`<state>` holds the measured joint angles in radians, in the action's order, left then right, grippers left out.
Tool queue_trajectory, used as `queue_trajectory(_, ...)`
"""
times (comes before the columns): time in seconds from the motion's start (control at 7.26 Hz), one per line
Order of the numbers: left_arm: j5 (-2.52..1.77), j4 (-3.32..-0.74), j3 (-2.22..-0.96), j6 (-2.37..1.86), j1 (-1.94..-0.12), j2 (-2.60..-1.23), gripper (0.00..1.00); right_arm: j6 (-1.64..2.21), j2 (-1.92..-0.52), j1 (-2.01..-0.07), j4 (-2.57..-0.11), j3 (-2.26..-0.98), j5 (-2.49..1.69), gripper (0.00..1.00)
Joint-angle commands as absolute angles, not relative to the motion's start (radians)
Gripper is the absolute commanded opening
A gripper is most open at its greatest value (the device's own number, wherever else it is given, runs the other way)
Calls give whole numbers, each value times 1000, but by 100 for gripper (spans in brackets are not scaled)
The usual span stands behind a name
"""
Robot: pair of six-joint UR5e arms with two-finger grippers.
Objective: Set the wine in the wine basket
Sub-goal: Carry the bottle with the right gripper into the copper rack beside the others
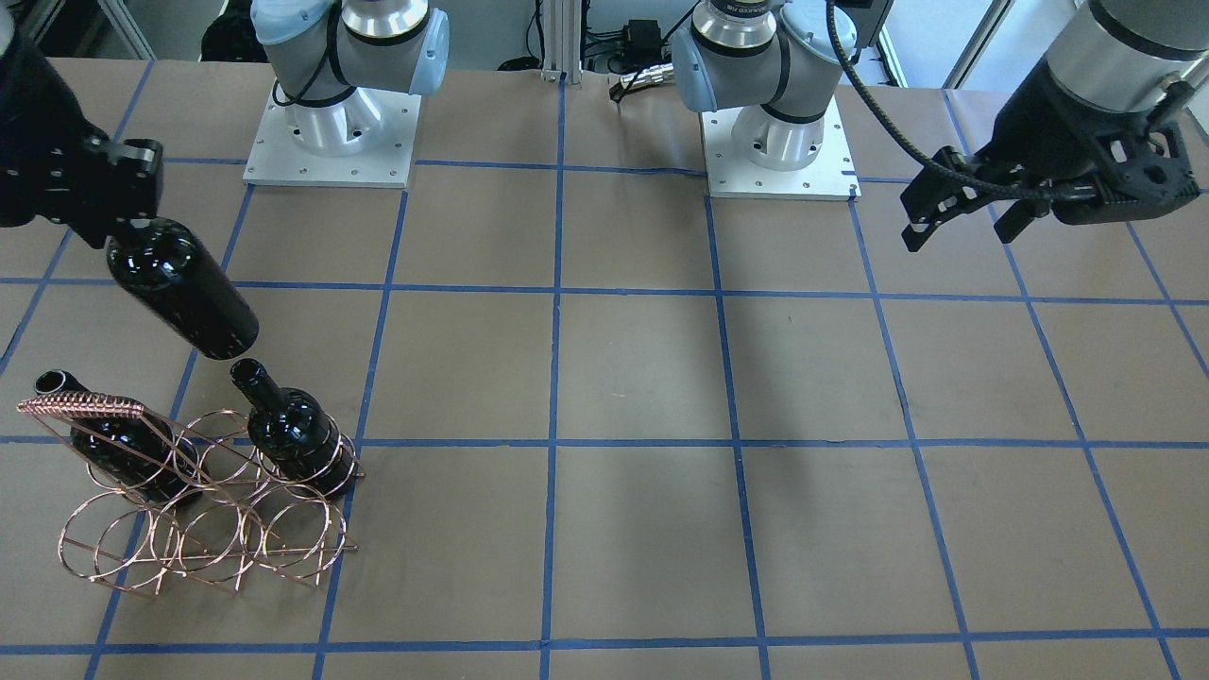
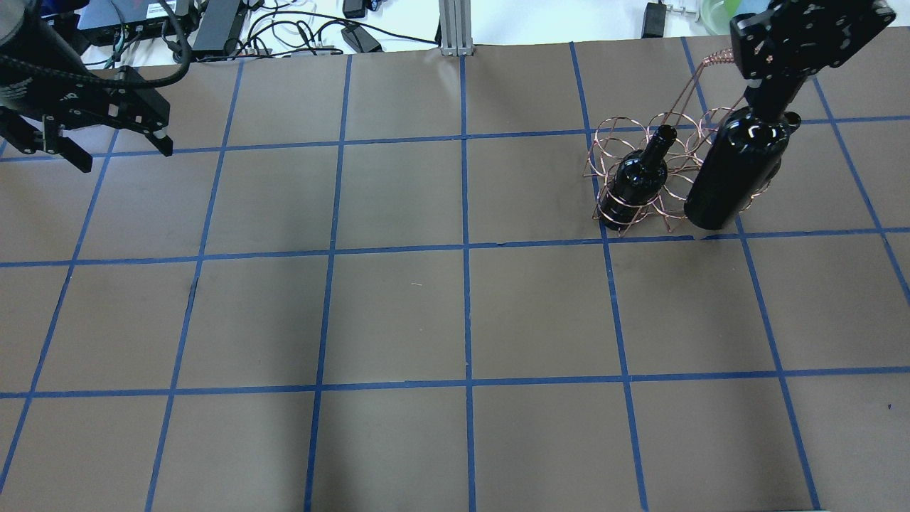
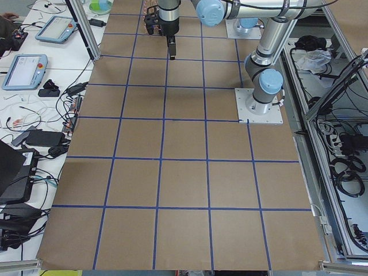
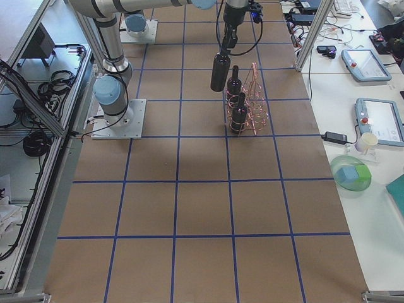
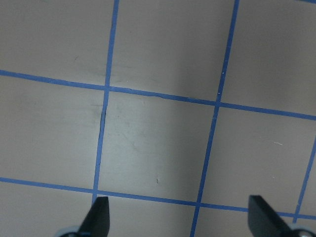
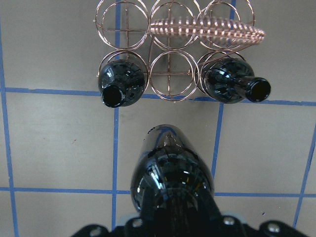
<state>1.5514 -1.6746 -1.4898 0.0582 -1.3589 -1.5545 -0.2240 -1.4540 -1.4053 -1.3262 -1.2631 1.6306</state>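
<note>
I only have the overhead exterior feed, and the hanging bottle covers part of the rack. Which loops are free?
Observer: The right wrist camera shows the wine basket has two rows of three loops. In the row nearer the robot, a racked bottle fills one end loop and a second racked bottle fills the other. The middle loop is empty, as is the far row.
Operator: Is my bottle lined up with the middle loop?
Observer: Sideways, roughly yes, but the wine hangs short of the basket, on the robot's side.
Operator: Is it off the surface?
Observer: In the exterior right view it hangs neck-up from the right gripper, its base above the table.
</note>
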Motion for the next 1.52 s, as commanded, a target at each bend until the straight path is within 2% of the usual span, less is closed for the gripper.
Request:
queue_trajectory(0.0,1563,-1674,-1489,-18,-1489,-1545,100,-245,-1437,-1374,-1385,-1246,1608,0)
queue_trajectory(0.28,1560,-1674,-1491,-73,-1534,-1546,100,-239,-1398,-1374,-1413,-1217,1577,0)
queue_trajectory(1.38,1562,-1674,-1503,-74,-1536,-1542,100,-272,-1284,-1374,-1520,-1236,1585,0)
